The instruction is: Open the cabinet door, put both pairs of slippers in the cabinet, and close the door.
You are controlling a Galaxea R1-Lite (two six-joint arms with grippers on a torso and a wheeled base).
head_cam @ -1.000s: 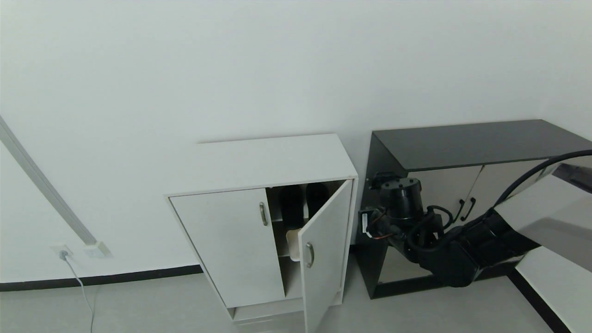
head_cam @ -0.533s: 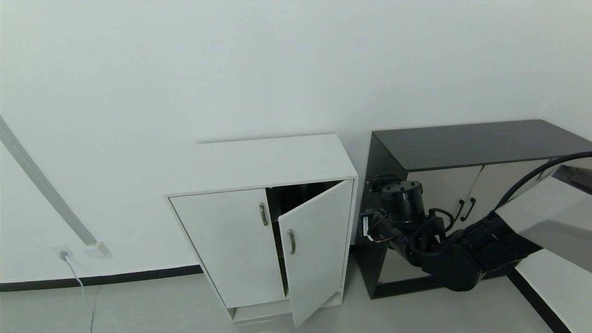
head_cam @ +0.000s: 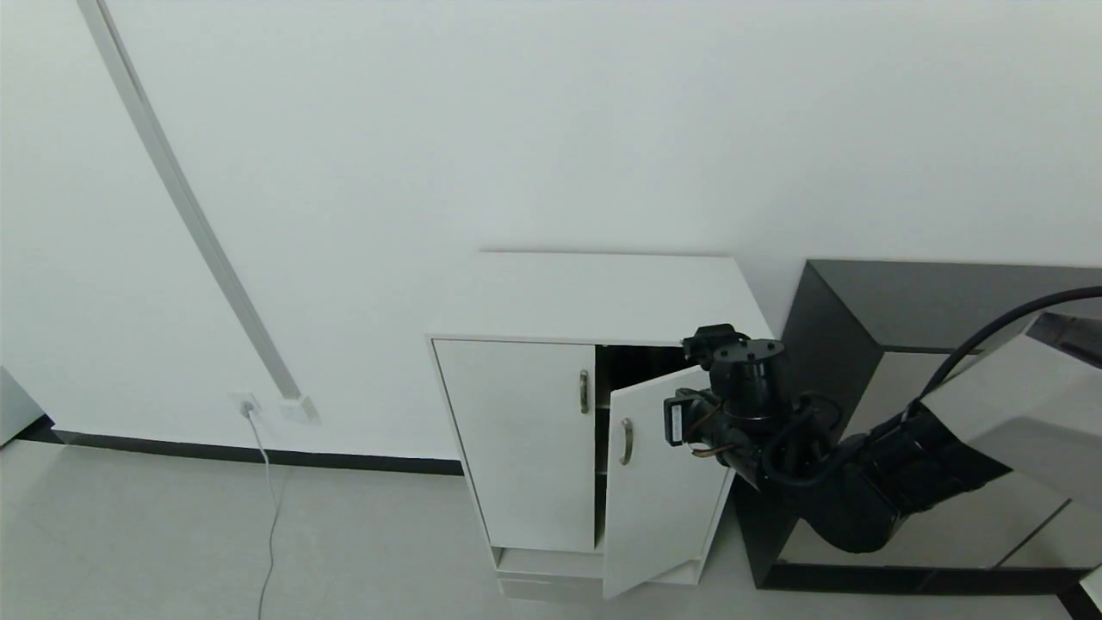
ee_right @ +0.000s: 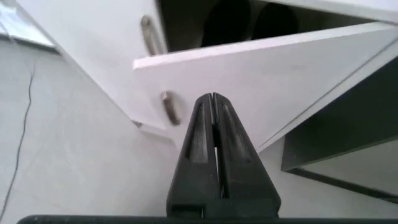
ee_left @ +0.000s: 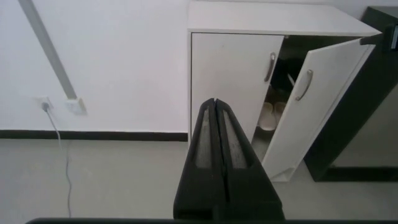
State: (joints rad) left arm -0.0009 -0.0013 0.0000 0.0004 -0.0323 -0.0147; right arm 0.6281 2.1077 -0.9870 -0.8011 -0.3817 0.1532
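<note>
My right pincer [ee_right: 214,101] was clenched on nothing, its tips just beside the outer face of the white cabinet's [head_cam: 603,293] right door [ee_right: 273,81], near its top edge. That door stood ajar, hinged on my right, with the handle [head_cam: 626,441] edge swung out towards me. Black slippers [ee_right: 230,22] sat on the upper shelf, pale slippers [ee_left: 272,116] lower down. My left pincer [ee_left: 215,104], also clenched, hung well apart, so I judged the closing push belonged to the right arm.
</note>
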